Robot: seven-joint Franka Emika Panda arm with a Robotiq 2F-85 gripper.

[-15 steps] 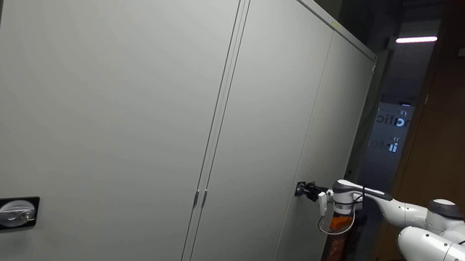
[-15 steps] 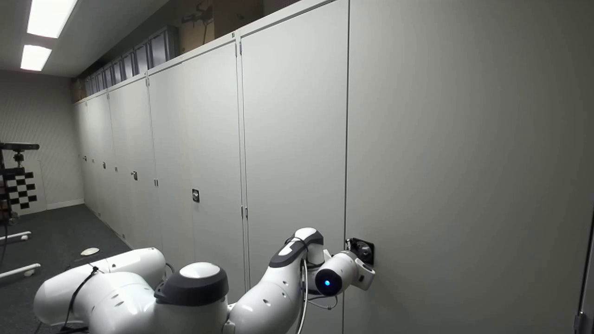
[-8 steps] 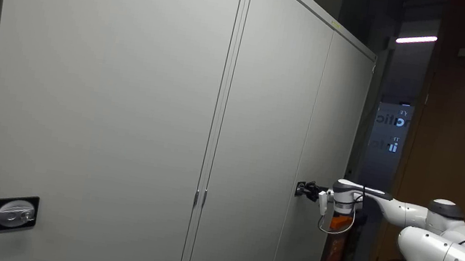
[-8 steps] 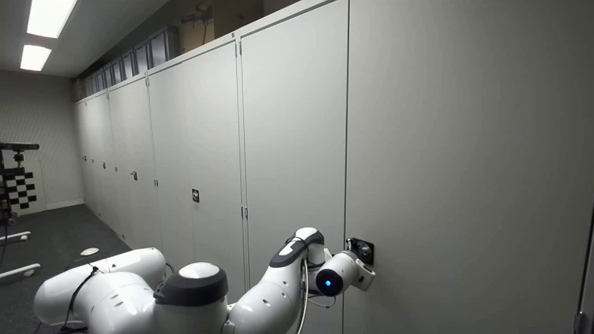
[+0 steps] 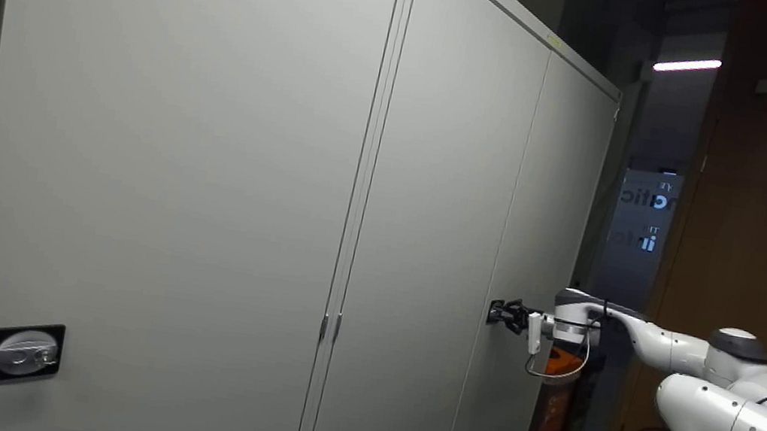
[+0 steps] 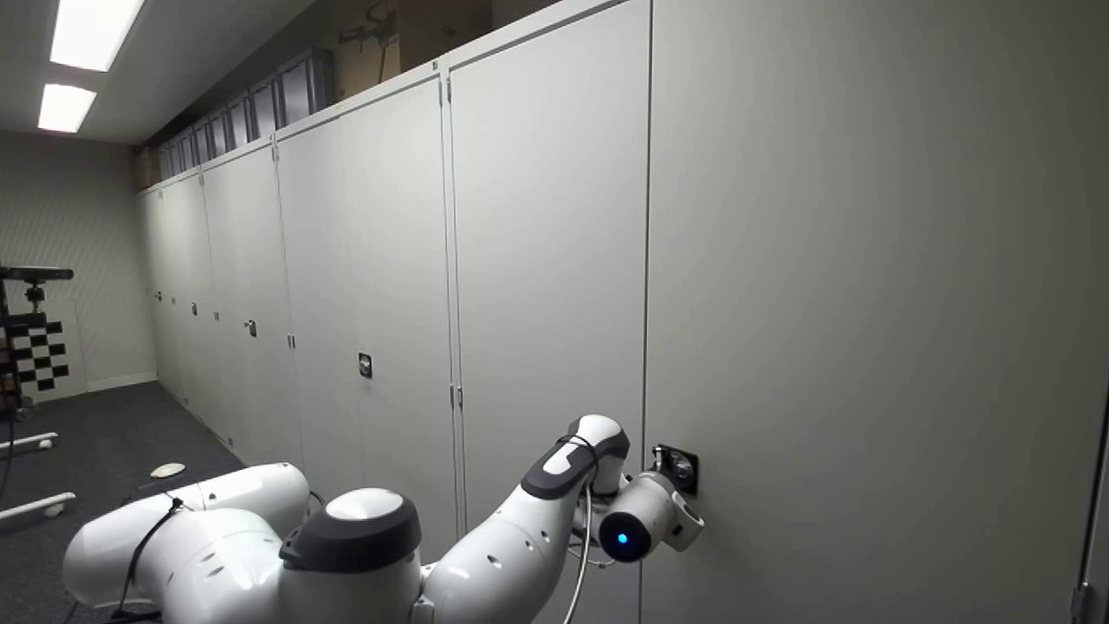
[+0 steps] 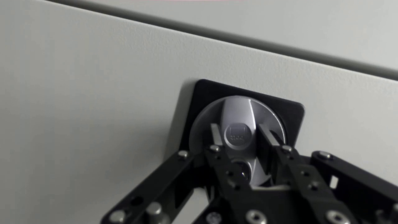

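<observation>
While black gripper, narrowly parted, clamps round silver knob near grey door edge, embossed lettering is illegible, knob partly hidden.

mirrored lettering, seemingly "atic", on glass panel, unreadable emblem on handle

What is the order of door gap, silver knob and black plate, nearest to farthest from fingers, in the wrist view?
1. Silver knob: between the fingers.
2. Black plate: around the knob.
3. Door gap: beyond the plate, toward the top.
</observation>
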